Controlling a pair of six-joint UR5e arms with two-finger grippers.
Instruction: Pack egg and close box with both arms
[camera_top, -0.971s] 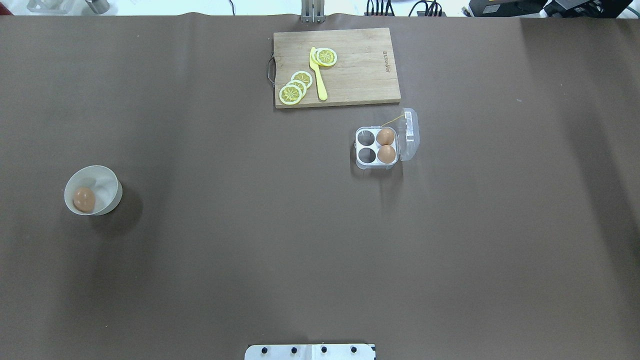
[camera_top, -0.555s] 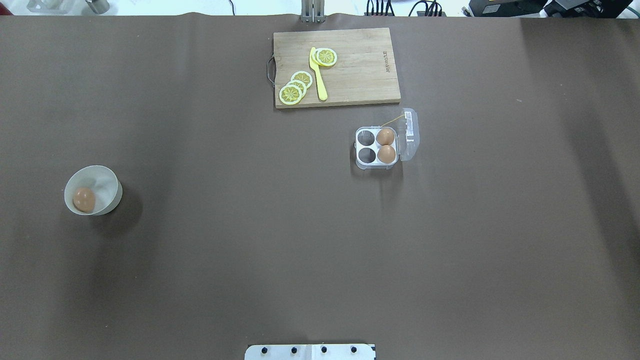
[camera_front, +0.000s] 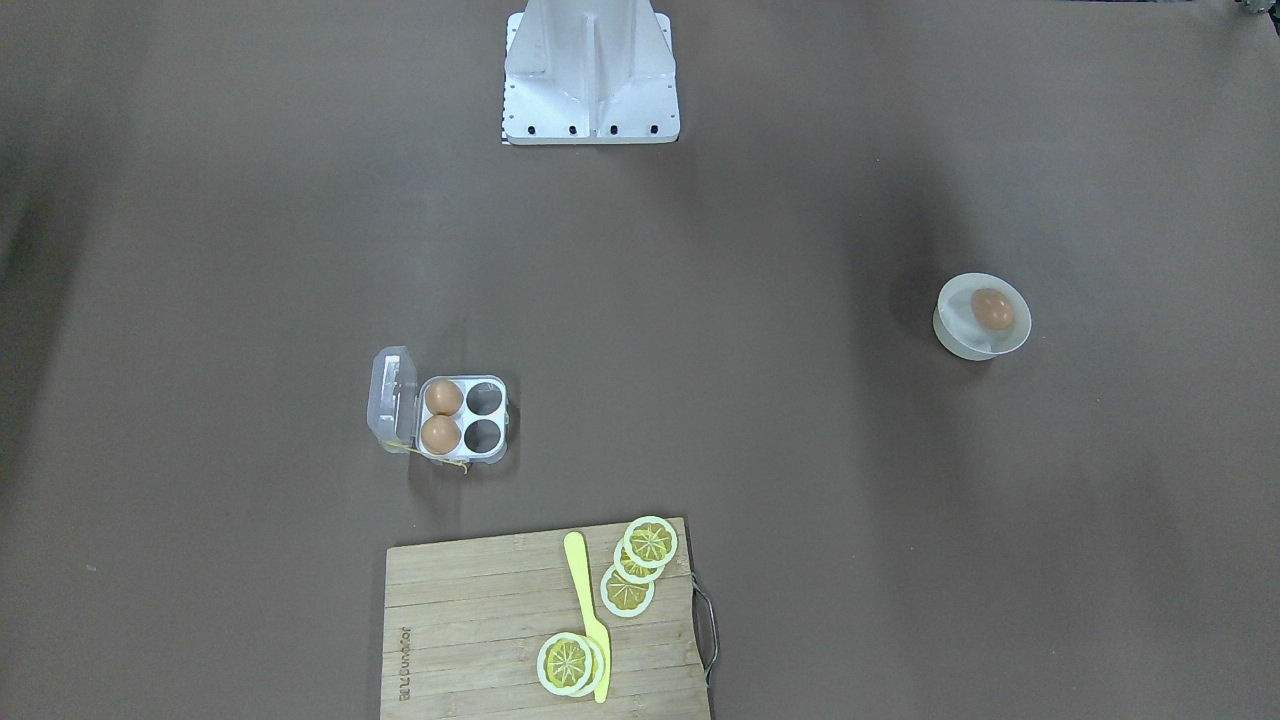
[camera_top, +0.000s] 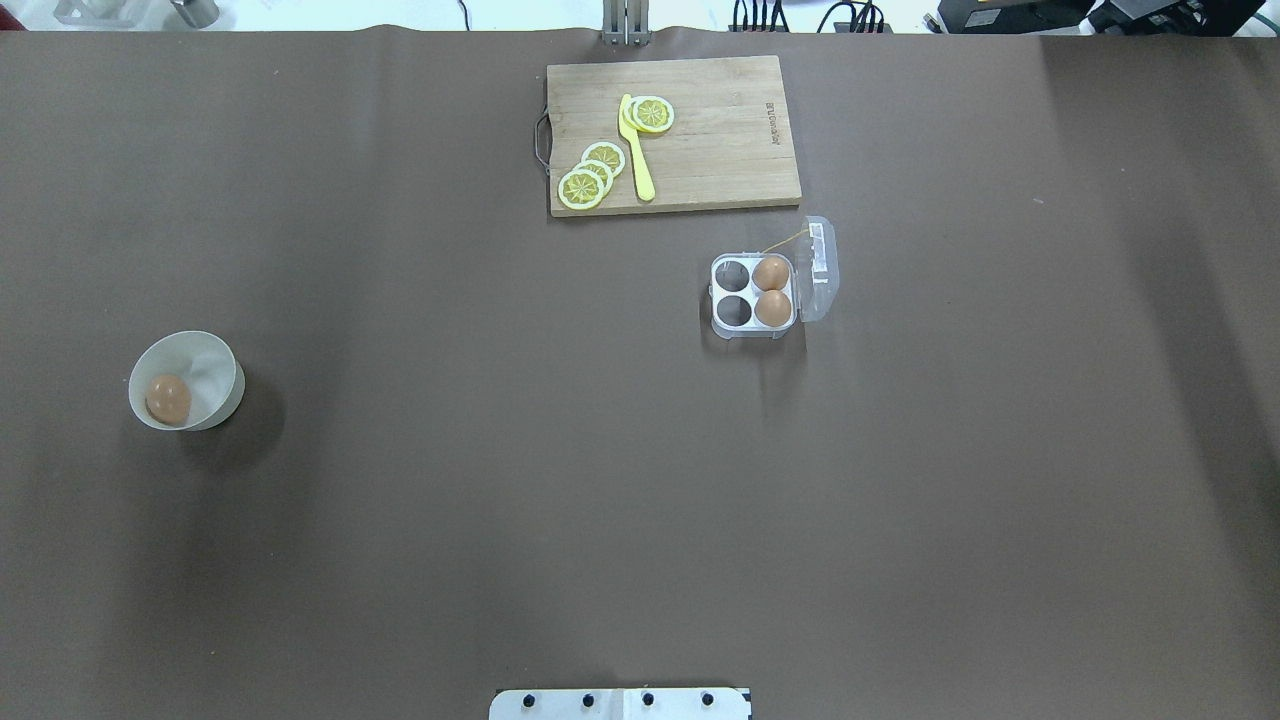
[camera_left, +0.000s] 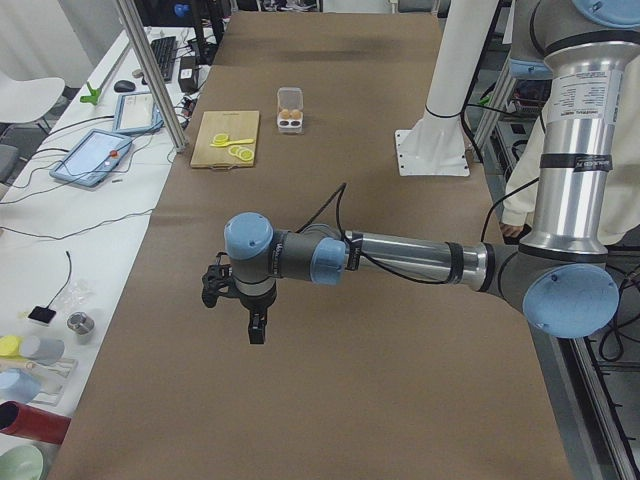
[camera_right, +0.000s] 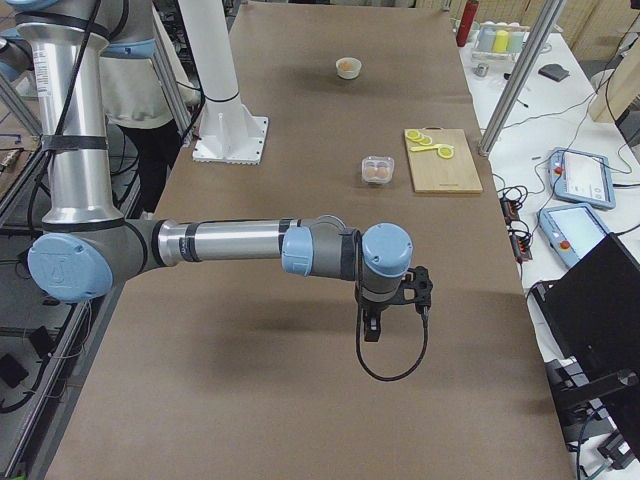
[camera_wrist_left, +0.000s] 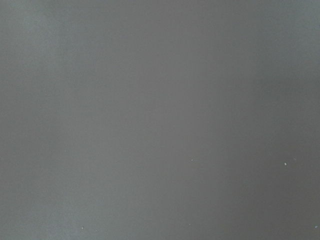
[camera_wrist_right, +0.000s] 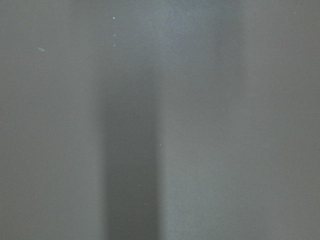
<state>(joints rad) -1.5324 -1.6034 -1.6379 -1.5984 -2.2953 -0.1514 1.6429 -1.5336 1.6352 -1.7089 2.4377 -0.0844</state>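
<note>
The egg (camera_top: 168, 398) is orange-brown and lies in a round white bowl (camera_top: 215, 372) at the table's left; it also shows in the front-facing view (camera_front: 991, 309). The box (camera_top: 716, 292) stands right of centre with its clear lid (camera_top: 820, 272) open to the right. Two brown eggs (camera_top: 771, 290) fill its right cells; the two left cells are empty. My left gripper (camera_left: 240, 305) and right gripper (camera_right: 388, 305) show only in the side views, above bare table, far from egg and box. I cannot tell whether they are open or shut. The wrist views show only brown cover.
A wooden cutting board (camera_top: 720, 140) with lemon slices (camera_top: 590, 175) and a yellow knife (camera_top: 635, 150) lies at the far edge, just behind the box. The white base block (camera_top: 620, 704) stands at the near edge. A person (camera_left: 520, 170) stands beside the robot.
</note>
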